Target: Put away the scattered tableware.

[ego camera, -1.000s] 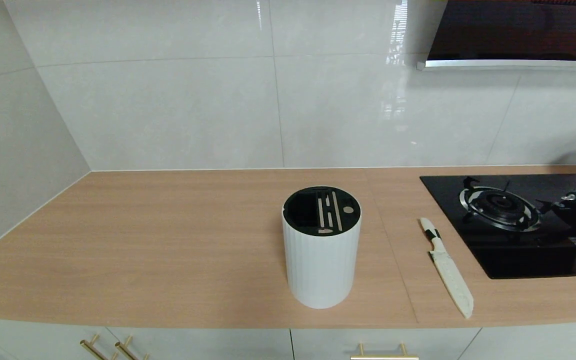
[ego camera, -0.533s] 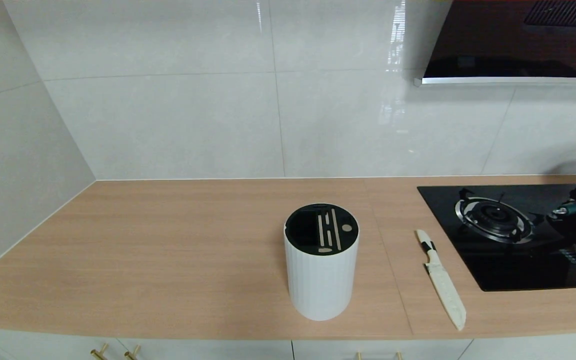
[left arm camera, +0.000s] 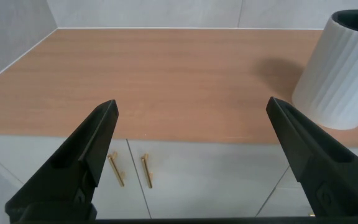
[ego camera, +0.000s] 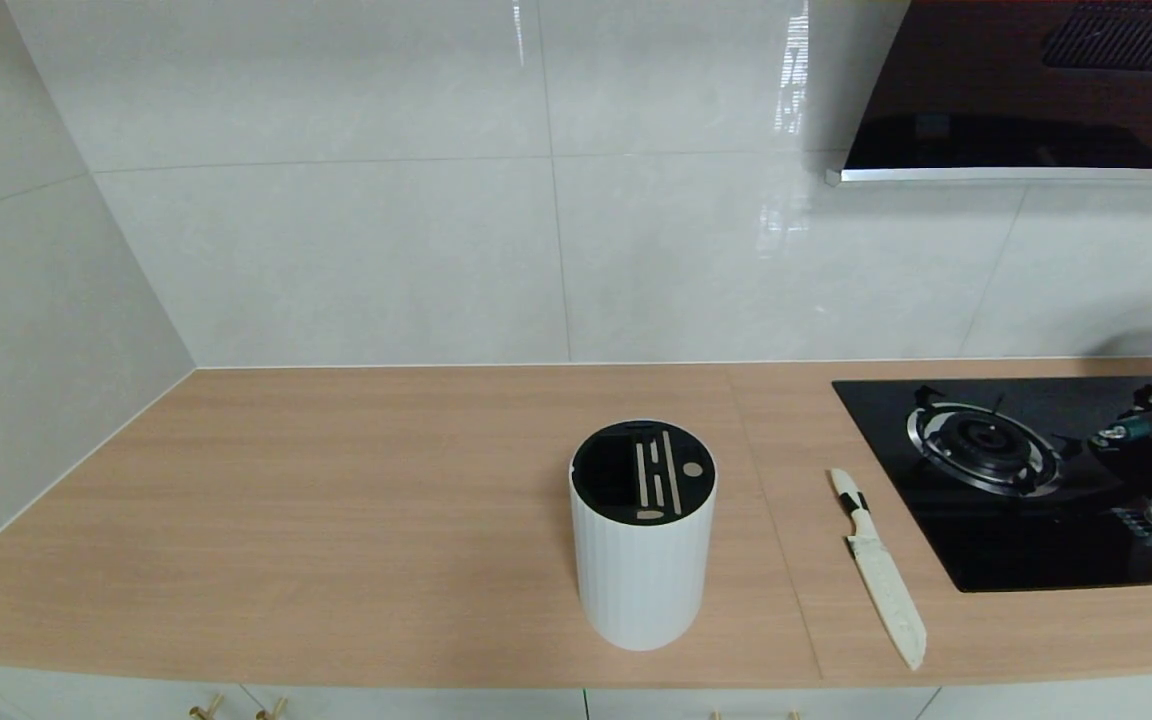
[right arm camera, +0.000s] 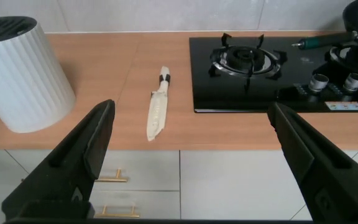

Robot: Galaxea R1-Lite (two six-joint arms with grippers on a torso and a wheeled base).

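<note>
I saw left gripper (left arm camera: 191, 107) and right gripper (right arm camera: 192, 107) open, the knife (ego camera: 876, 580) on the wooden counter (ego camera: 336, 500) right of the holder (ego camera: 643, 560).

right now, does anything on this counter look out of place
Yes: the knife lies loose on the counter between the white holder and the stove, its tip near the front edge, not in the holder's slots. Nothing looks spilled or broken.

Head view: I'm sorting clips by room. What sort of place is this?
Likely a home kitchen: gas hob set in a wooden countertop, range hood above it, knife beside a slotted knife block.
</note>
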